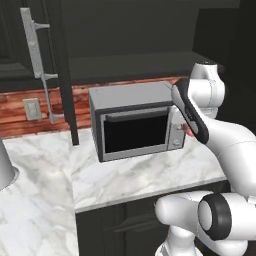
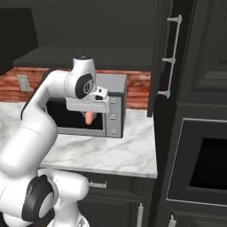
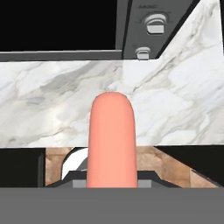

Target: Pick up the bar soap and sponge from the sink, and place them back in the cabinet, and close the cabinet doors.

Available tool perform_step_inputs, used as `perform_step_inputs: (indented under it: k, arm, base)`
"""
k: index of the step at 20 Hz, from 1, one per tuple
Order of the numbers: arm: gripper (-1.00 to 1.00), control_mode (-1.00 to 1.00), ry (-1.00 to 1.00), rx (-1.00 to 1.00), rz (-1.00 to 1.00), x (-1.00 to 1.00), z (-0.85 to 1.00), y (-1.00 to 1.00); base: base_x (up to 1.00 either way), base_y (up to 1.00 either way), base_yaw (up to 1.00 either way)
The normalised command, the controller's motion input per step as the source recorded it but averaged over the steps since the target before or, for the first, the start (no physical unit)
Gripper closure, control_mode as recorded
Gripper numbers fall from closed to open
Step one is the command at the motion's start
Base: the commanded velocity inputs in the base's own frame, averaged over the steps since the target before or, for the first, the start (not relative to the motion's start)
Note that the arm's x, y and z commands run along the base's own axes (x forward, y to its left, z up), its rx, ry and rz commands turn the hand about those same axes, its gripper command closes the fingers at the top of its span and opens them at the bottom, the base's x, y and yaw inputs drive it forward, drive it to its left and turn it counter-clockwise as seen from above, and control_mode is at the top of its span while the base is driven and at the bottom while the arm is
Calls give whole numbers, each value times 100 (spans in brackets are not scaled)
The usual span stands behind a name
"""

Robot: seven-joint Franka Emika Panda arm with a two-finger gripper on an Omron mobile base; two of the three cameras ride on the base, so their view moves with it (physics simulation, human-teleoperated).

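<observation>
Arm rose from the base, elbow bent high, forearm reaching forward over the marble counter with the hand level in front of the microwave. Gripper pointed down, fingers closed narrow on the bar soap, which hung below the hand as a short pink stub in front of the microwave's dark glass door, clear of the counter. In the hand view the bar soap stood up from the bottom centre as a rounded pink slab, the fingertips showing on either side of it; below it lay the counter top, the microwave's lower edge and two knobs toward the top right. Microwave sat toward the back of the counter, door closed, nothing visible inside through the glass. Above it the cabinet stood open, dark inner shelf visible; couldn't tell from these views if anything lay on it, too dark. One cabinet door swung out at the left end of the counter, silver bar handle facing the camera; the other cabinet door swung out at the right end, handle toward the tall oven unit. Brick backsplash with a wall socket ran behind the counter's back edge. Lower cabinets under the front edge were closed.
</observation>
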Motion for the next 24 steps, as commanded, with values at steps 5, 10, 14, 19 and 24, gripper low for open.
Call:
perform_step_inputs:
  k: [5, 10, 14, 19, 24]
  arm:
    - [100, 100, 0, 0, 0, 0, 0, 0]
    - [100, 100, 0, 0, 0, 0, 0, 0]
    - [100, 100, 0, 0, 0, 0, 0, 0]
    - [100, 100, 0, 0, 0, 0, 0, 0]
    - [100, 100, 0, 0, 0, 0, 0, 0]
  base:
    - [41, 2, 0]
    - [33, 0, 0]
    - [24, 0, 0]
    - [18, 0, 1]
    - [18, 0, 1]
